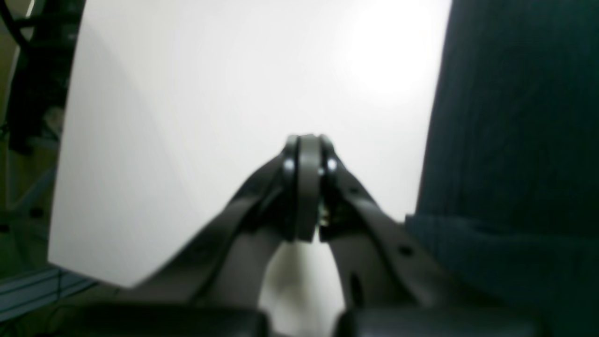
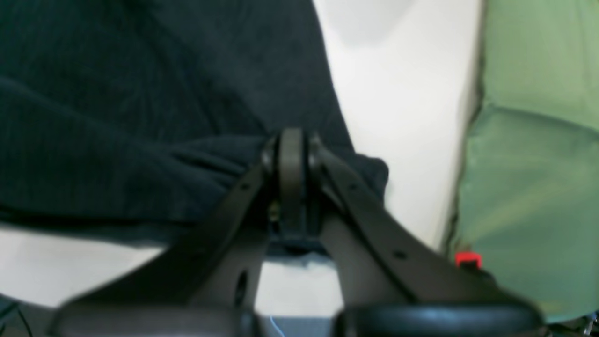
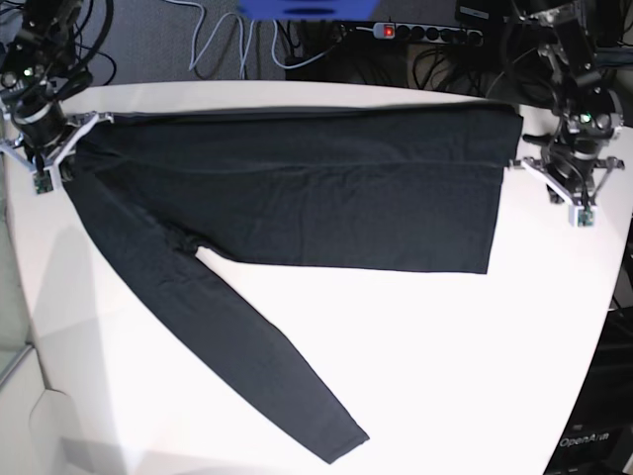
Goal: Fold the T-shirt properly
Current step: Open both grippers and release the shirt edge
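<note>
The T-shirt (image 3: 297,198), black and long-sleeved, lies flat on the white table (image 3: 445,376) with its body across the far half. One sleeve (image 3: 227,346) runs diagonally toward the near edge. My right gripper (image 3: 45,139) is at the shirt's left end. In the right wrist view that gripper (image 2: 292,138) is shut, and folds of the T-shirt (image 2: 140,93) gather at its tips. My left gripper (image 3: 574,163) sits just off the shirt's right end. Seen from the left wrist, the gripper (image 1: 309,140) is shut over bare table (image 1: 210,93), with nothing in it and the T-shirt (image 1: 514,140) beside it.
A power strip (image 3: 425,32) and loose cables (image 3: 218,40) lie beyond the table's far edge. A green surface (image 2: 538,164) lies past the table edge beside the right gripper, with a small red part (image 2: 468,259) near it. The table's curved edge (image 3: 593,336) runs close to the left arm.
</note>
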Motion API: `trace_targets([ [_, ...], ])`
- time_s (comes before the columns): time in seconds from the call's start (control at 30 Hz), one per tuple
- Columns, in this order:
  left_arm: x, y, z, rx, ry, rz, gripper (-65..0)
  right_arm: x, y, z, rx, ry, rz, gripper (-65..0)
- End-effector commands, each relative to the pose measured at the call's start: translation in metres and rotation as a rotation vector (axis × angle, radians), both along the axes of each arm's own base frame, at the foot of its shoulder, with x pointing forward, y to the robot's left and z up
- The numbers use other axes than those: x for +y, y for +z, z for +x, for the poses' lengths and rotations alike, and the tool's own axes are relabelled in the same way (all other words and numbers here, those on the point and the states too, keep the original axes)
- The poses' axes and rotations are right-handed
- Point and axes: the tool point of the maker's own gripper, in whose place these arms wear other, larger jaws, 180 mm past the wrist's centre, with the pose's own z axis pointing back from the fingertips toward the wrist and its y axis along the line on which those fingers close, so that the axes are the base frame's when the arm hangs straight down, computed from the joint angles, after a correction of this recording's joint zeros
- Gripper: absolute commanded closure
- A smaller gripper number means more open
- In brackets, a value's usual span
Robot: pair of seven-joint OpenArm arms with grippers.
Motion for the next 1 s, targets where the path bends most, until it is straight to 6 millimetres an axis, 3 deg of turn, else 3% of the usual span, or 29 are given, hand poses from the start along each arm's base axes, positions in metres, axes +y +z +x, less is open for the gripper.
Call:
trace_targets([
  [0.0, 0.004, 0.018, 0.014, -0.068, -0.004, 0.017, 0.0, -0.003, 0.018, 0.014, -0.070, 0.005, -0.015, -2.4],
  [0.2, 0.003, 0.038, 0.040, -0.141, 0.007, 0.013, 0.0, -0.027, 0.029, 0.039, 0.005, -0.075, -0.137, -18.5],
  [0.33, 0.004, 0.043, 0.063, -0.174, 0.022, -0.017, 0.0, -0.024, 0.038, 0.060, 0.033, -0.091, -0.148, -28.0],
  [0.6, 0.018, 0.009, 0.102, -0.108, 0.073, -0.130, 0.0, -0.006, 0.040, 0.076, 0.045, -0.046, -0.146, -29.9],
  [0.7, 0.018, 0.006, 0.113, -0.105, 0.069, -0.154, -0.9, 0.002, 0.037, 0.076, 0.042, -0.047, -0.122, -29.9],
  [0.77, 0.018, 0.013, 0.119, -0.146, 0.066, -0.155, -9.2, 0.002, 0.037, 0.077, 0.039, -0.049, -0.119, -29.9],
  [0.9, 0.014, 0.019, 0.124, -0.187, 0.058, -0.155, -32.4, 0.004, 0.037, 0.077, 0.037, -0.047, -0.114, -29.9],
  [0.97, 0.012, 0.025, 0.124, -0.191, 0.050, -0.146, -36.8, 0.004, 0.037, 0.077, 0.035, -0.046, -0.114, -29.9],
])
